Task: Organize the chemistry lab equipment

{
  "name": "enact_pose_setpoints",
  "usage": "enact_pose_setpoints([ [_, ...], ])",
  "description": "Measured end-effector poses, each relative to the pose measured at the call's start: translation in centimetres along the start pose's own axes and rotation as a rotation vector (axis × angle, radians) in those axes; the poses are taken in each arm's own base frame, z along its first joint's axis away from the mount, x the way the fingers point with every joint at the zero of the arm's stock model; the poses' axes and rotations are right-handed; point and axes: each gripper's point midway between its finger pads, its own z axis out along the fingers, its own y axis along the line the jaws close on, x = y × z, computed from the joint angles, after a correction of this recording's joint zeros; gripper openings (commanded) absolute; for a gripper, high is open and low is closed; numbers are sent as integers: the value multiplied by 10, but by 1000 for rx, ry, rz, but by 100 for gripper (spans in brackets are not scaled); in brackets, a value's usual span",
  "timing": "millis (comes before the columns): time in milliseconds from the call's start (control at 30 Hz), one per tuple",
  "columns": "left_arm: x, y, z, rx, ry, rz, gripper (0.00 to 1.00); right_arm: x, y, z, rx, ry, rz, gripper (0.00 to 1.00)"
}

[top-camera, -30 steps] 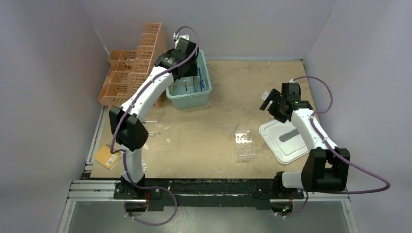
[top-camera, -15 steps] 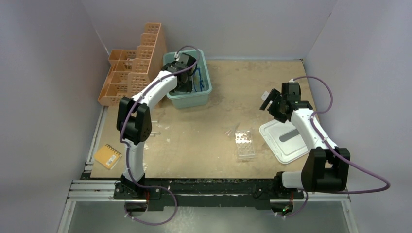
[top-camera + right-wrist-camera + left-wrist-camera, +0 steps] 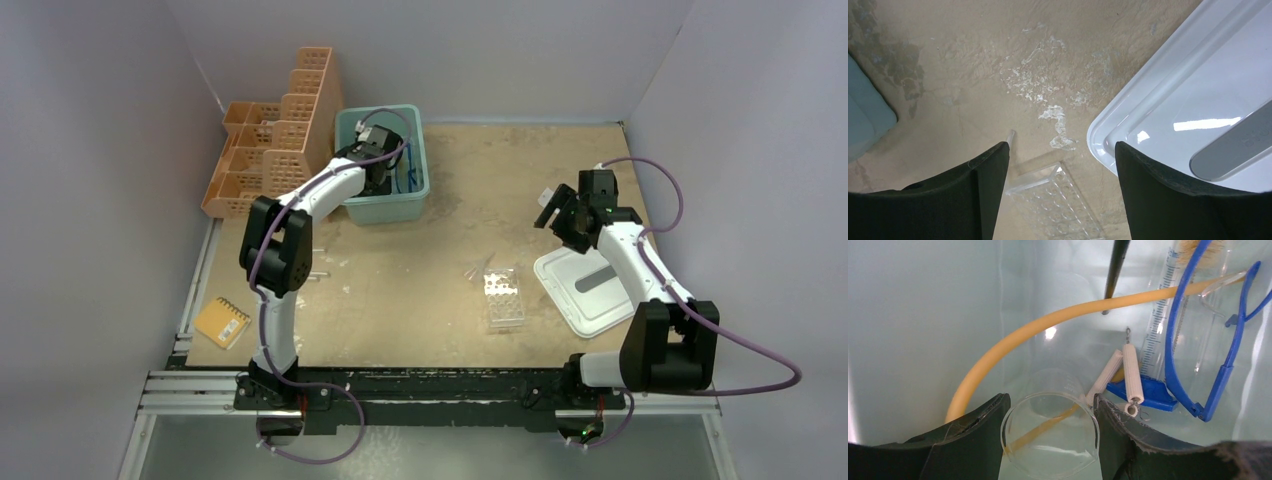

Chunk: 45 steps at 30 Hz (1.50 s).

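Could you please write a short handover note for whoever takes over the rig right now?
Left gripper: down in the teal bin, fingers closed on a clear beaker.
Right gripper: open and empty, hovering over the table beside the white tray.
Done: amber hose, blue-framed goggles, graduated cylinder and wire triangle lie in the bin.
Left: release the beaker; the clear tube rack and loose tubes are on the table, unsorted.
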Motion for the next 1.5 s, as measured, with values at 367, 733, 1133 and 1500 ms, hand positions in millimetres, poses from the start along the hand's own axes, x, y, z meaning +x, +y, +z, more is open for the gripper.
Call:
enact_pose_setpoints([
  [367, -2, -5, 3, 43, 5, -22, 63, -1, 1, 0, -1, -2, 0, 80],
  [733, -23, -8, -11, 65, -25, -38, 74, -2, 1, -1, -6, -8, -12, 84],
  [1133, -79, -20, -119, 342, -194, -127, 75, -8, 6, -9, -34, -37, -20, 83],
  [1500, -46, -117, -238, 777, -339, 67, 67, -9, 9, -20, -62, -57, -20, 67],
])
